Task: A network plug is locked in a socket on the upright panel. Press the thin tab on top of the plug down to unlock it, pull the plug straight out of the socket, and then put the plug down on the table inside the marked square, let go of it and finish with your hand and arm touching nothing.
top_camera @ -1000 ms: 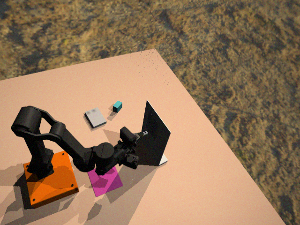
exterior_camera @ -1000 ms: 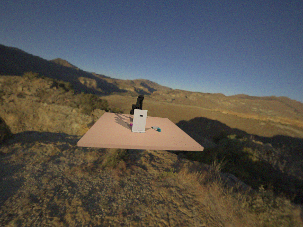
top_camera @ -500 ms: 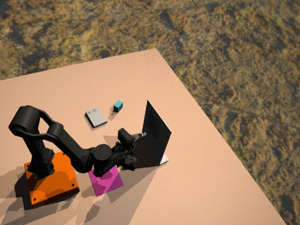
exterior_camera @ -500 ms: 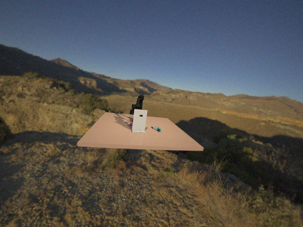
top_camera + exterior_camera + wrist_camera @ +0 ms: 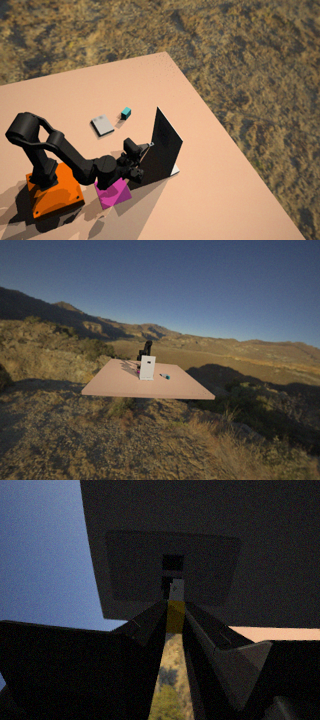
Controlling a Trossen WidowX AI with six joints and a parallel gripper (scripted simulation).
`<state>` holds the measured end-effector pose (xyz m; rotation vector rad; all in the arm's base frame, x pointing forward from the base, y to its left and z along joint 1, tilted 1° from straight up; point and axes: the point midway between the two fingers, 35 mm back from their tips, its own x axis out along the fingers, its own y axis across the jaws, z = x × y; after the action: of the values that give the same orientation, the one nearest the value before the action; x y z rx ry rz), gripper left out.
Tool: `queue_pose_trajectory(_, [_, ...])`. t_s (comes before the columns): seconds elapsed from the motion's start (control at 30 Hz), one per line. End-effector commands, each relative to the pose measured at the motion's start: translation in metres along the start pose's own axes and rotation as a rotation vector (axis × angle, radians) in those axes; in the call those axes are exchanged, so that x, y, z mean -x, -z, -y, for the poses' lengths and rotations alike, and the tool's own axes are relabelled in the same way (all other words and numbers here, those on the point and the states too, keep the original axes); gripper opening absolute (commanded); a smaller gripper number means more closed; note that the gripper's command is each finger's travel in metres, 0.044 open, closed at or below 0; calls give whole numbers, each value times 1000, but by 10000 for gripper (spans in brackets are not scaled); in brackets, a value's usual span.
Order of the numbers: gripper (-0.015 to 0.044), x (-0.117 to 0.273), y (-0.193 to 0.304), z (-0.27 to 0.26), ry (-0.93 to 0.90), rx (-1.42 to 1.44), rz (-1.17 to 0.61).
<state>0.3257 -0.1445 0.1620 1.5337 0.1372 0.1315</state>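
My gripper (image 5: 149, 145) (image 5: 174, 609) is shut on the network plug (image 5: 151, 144) (image 5: 177, 590), whose grey end points toward the upright panel (image 5: 162, 152) (image 5: 147, 371) (image 5: 280, 525). In the wrist view the plug's yellow part shows between my fingers. The dark socket opening (image 5: 173, 562) shows uncovered above the plug's end, so the plug is out of the socket and in front of the panel. The tab on the plug is too small to make out. The marked magenta square (image 5: 109, 200) (image 5: 138, 372) lies on the table below my wrist, partly hidden by the arm.
A flat grey box (image 5: 102, 125) (image 5: 163, 374) and a small teal block (image 5: 126, 113) (image 5: 168, 377) are on the table (image 5: 219, 186) (image 5: 116, 387), to one side of the arm. The orange base plate (image 5: 69, 178) is under the arm. The panel's white foot (image 5: 174, 170) (image 5: 146, 379) sticks out behind it.
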Motion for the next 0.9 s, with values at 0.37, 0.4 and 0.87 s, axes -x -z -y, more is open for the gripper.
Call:
queue_pose_trajectory(0.37, [0, 7, 4, -29, -1, 3, -3])
queue_pose_trajectory(0.4, [0, 8, 5, -31, 0, 3, -3])
queue_pose_trajectory(0.87, [0, 18, 14, -58, 1, 2, -6])
